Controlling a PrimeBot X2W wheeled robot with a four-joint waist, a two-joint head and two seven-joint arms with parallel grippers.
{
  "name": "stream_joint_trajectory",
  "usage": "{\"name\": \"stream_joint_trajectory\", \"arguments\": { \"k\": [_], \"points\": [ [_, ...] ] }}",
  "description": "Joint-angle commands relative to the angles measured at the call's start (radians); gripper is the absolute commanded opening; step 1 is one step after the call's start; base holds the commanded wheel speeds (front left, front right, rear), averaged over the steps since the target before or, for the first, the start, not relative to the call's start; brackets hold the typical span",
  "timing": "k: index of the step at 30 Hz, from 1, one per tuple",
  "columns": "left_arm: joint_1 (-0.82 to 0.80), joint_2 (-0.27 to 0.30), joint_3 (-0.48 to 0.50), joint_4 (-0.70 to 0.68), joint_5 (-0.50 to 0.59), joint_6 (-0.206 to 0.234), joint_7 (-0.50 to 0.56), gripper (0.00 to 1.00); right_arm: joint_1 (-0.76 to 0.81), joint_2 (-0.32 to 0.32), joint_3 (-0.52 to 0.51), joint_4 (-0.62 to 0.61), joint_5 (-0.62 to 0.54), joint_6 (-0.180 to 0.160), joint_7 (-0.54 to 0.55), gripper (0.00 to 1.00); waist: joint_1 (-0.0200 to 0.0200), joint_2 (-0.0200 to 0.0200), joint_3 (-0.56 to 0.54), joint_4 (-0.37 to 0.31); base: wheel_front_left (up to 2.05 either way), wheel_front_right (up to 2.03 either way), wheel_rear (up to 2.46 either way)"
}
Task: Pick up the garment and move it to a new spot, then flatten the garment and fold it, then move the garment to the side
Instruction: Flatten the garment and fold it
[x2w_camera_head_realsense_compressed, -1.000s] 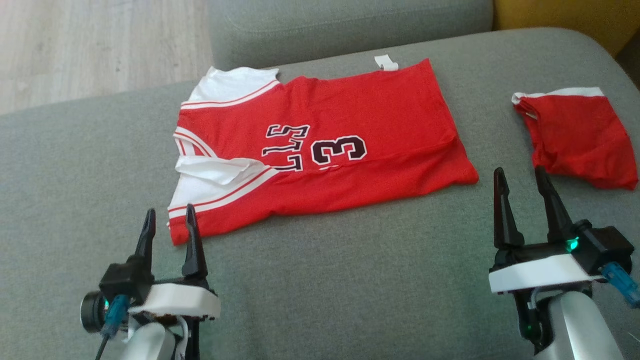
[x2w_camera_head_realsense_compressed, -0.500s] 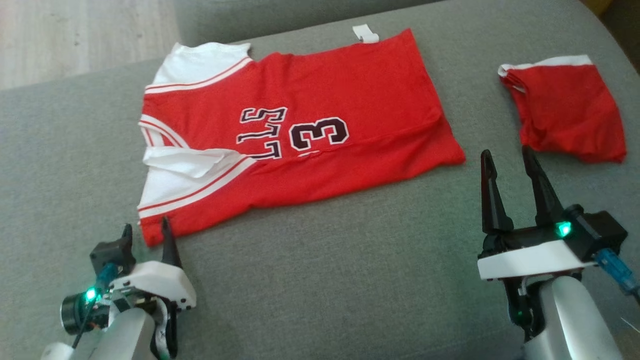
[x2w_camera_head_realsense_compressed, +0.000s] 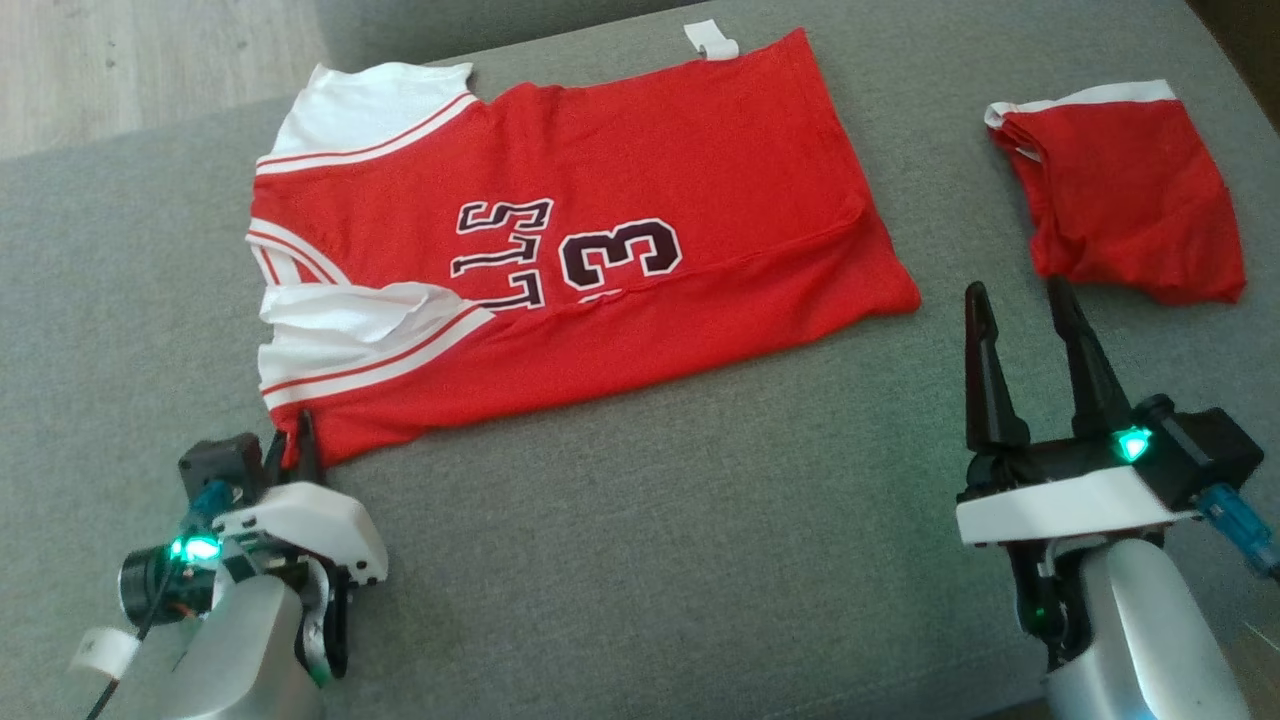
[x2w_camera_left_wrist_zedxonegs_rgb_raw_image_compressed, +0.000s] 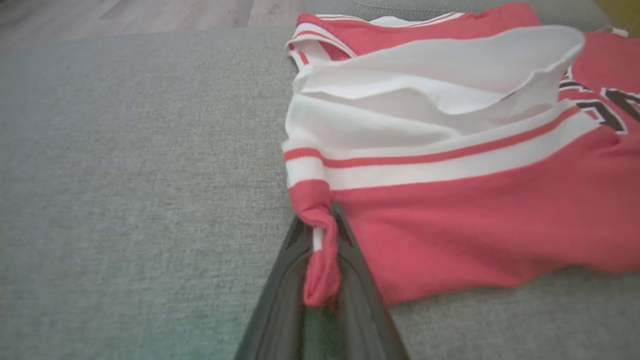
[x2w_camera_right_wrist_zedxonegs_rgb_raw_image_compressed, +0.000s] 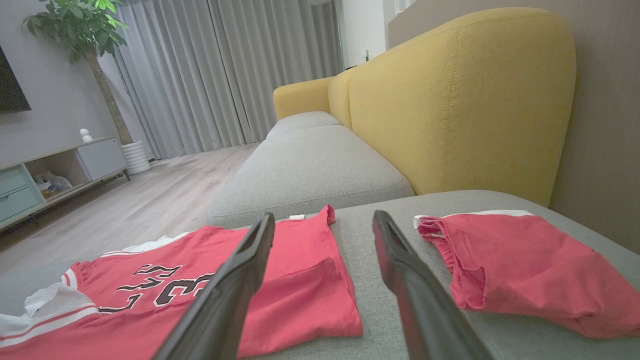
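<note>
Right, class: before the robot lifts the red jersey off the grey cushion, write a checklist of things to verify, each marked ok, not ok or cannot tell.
1. Left gripper shut on the jersey's near corner: ok.
2. Enough cloth in that grip: cannot tell; a small bunched corner sits between the fingers.
3. Right gripper holding the jersey: not ok; open, apart from the hem, over the cushion.
4. Jersey lying flat: not ok; white fabric at the shoulder is rumpled.
5. Second red garment apart from the jersey: ok.
</note>
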Motion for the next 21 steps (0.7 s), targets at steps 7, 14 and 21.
{"name": "stream_joint_trajectory", "arguments": {
  "k": [7, 14, 21],
  "points": [
    [-0.031, 0.013, 0.022, -0.077, 0.010, -0.002, -0.123, 0.00, -0.077, -0.002, 0.007, 0.028, -0.036, -0.001, 0.001, 1.00, 0.0000, 0.0000, -0.014, 0.033, 0.00, 0.00, 0.00],
    [-0.036, -0.001, -0.004, -0.239, 0.053, 0.006, -0.175, 0.00, -0.199, -0.002, -0.085, 0.212, -0.085, -0.001, 0.120, 1.00, 0.0000, 0.0000, -0.020, 0.088, 0.00, 0.00, 0.00],
    [-0.021, -0.008, -0.048, -0.318, 0.075, -0.001, -0.169, 0.00, -0.320, -0.002, -0.187, 0.447, -0.172, -0.001, 0.260, 1.00, 0.0000, 0.0000, -0.001, 0.138, 0.00, 0.00, 0.00]
  ]
}}
